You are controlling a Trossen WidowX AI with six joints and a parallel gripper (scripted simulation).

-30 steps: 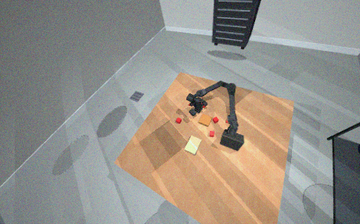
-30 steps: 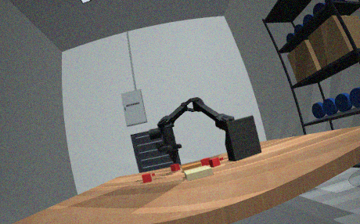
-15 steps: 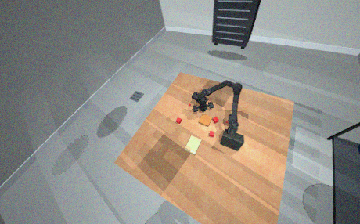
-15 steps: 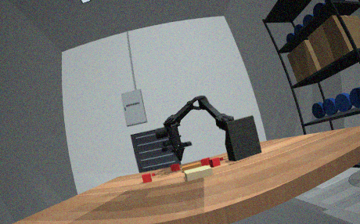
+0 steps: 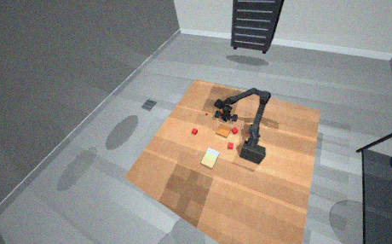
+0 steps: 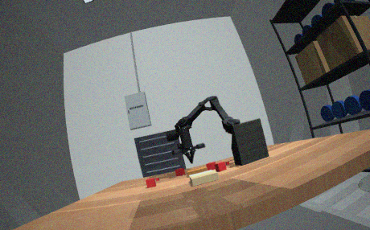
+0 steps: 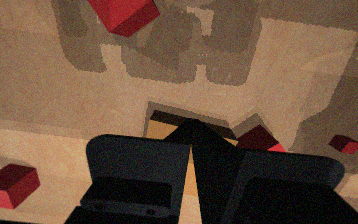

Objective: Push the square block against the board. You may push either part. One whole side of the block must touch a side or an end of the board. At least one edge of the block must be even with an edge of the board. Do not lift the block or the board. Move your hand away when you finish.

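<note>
The orange square block (image 5: 223, 130) (image 6: 197, 171) (image 7: 158, 130) lies flat on the wooden table. The pale yellow board (image 5: 210, 158) (image 6: 204, 178) lies flat, apart from the block, with bare table between them; the wrist view does not show it. My gripper (image 5: 225, 119) (image 6: 191, 162) (image 7: 191, 123) is shut and empty, pointing down. It hangs above the table close to the block, on the side away from the board. In the wrist view the fingers cover much of the block. Whether the tips touch anything cannot be told, but the exterior view shows them raised.
A red cube (image 5: 234, 130) (image 7: 256, 138) sits close beside the block. Another red cube (image 5: 230, 146) lies between block, board and arm base (image 5: 252, 153). A further red cube (image 5: 194, 131) (image 6: 150, 182) lies to the left. Small red pieces and a red cube (image 6: 179, 172) lie near the gripper.
</note>
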